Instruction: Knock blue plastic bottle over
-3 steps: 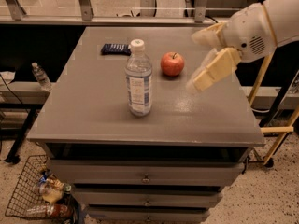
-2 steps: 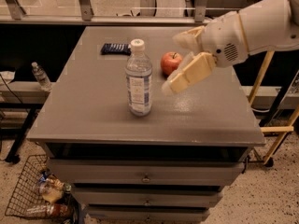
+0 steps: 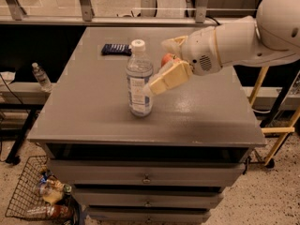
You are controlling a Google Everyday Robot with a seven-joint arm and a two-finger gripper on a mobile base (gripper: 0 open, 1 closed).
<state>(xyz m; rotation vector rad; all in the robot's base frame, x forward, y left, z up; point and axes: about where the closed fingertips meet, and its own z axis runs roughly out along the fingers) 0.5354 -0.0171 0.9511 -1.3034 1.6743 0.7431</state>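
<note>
1. Your blue bottle (image 3: 139,81) stands upright on the worktop (image 3: 211,121), a little left of the middle and towards the front edge. Its white cap is on and its label faces you.
2. Your tool (image 3: 157,67) is just to the right of the blue bottle, reaching in from the right on the white arm (image 3: 243,36). It is spread wide, with one finger high and the other low.
3. The lower finger (image 3: 168,78) slants down to the left, and its tip meets the blue bottle's right side at about label height. You cannot tell whether it is pressing or only just beside it.
4. The apple (image 3: 166,59) sits behind the tool. You see only a sliver of red in the gap between the two fingers.
5. A flat dark packet (image 3: 116,48) lies at the back of the worktop, behind the blue bottle and well apart from it.
6. Drawers (image 3: 146,177) fill the front below the worktop.
7. On the floor at lower left, a wire basket (image 3: 18,193) holds brownish bottles. A small bottle (image 3: 41,76) stands on a low ledge off the worktop's left side.
</note>
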